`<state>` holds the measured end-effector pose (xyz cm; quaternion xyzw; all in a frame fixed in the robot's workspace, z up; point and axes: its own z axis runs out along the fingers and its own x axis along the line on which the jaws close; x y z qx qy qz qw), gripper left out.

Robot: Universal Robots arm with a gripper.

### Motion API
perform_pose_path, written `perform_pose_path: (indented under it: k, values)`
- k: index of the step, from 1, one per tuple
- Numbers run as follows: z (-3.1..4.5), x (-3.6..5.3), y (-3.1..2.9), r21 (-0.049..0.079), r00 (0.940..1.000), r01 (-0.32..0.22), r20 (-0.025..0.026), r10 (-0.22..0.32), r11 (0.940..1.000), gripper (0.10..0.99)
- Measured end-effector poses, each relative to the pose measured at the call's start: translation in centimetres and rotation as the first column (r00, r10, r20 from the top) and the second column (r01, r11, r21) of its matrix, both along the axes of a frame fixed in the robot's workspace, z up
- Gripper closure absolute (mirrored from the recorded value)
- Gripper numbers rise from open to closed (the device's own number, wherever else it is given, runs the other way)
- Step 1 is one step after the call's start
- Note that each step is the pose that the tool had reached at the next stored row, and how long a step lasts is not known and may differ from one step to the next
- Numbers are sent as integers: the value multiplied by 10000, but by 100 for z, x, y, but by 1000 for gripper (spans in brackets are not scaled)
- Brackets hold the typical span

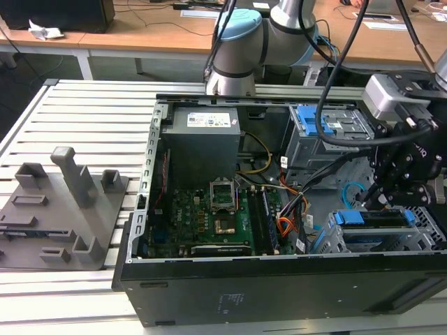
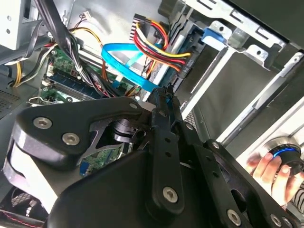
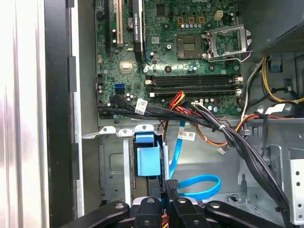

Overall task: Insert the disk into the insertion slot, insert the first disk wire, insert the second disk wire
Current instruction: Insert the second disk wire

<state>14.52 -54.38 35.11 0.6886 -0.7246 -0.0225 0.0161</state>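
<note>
Disk (image 1: pixel 374 218) seated in cage (image 1: pixel 422 234) | gripper (image 3: pixel 170 186) fingers pinching blue cable (image 3: pixel 199 186) at disk's ten o'clock | wiring unfinished

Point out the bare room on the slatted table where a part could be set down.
The white slatted table lies bare between the grey plastic fixture tray and the open black computer case, and behind the tray. Inside the case it is crowded: green motherboard, black cable bundle, looped light blue cable.

My pincer (image 3: pixel 170 189) sits hemmed in: the light blue cable loop (image 3: pixel 202 186) beside it, the black cable bundle (image 3: pixel 228 135) crossing farther in.
</note>
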Motion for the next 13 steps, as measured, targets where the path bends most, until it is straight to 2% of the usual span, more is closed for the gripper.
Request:
perform_pose_path:
  k: [3,13]
  values:
    - [-24,61,-17,1,10000,-1,-5,1,10000,925]
    - [-79,88,-16,29,10000,0,-5,0,10000,925]
